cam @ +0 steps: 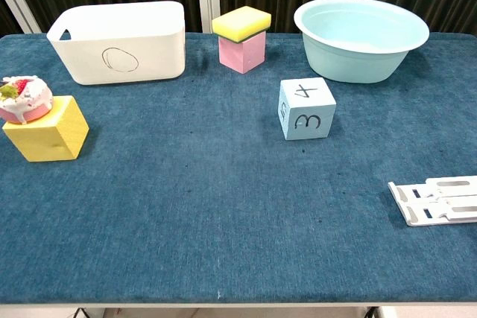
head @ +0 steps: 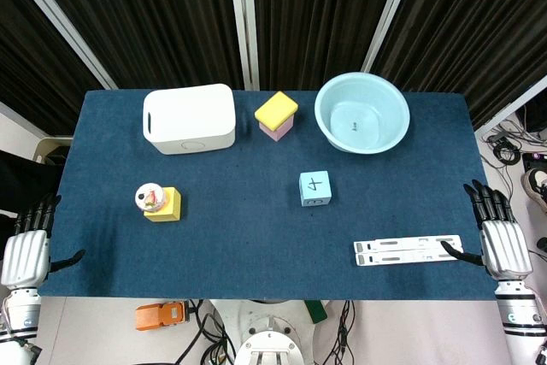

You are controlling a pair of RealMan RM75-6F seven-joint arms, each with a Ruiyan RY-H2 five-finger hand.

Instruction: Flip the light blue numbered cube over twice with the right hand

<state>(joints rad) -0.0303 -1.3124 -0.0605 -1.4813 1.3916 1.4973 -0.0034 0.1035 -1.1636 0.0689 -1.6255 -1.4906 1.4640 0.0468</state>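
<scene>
The light blue numbered cube (head: 314, 188) (cam: 306, 109) rests on the blue tablecloth, a little right of centre. Its top face shows a 4 and its near face a 3. My right hand (head: 500, 237) hangs off the table's right edge, fingers spread and holding nothing, well to the right of the cube; its thumb lies by the end of the white flat rack. My left hand (head: 28, 245) is at the left edge, also empty with fingers apart. Neither hand appears in the chest view.
A white flat rack (head: 408, 250) (cam: 440, 199) lies near the front right. A light blue basin (head: 361, 113) (cam: 361, 39), a yellow sponge on a pink block (head: 276, 115), a white bin (head: 189, 118), and a yellow block carrying a toy cake (head: 159, 203) stand around.
</scene>
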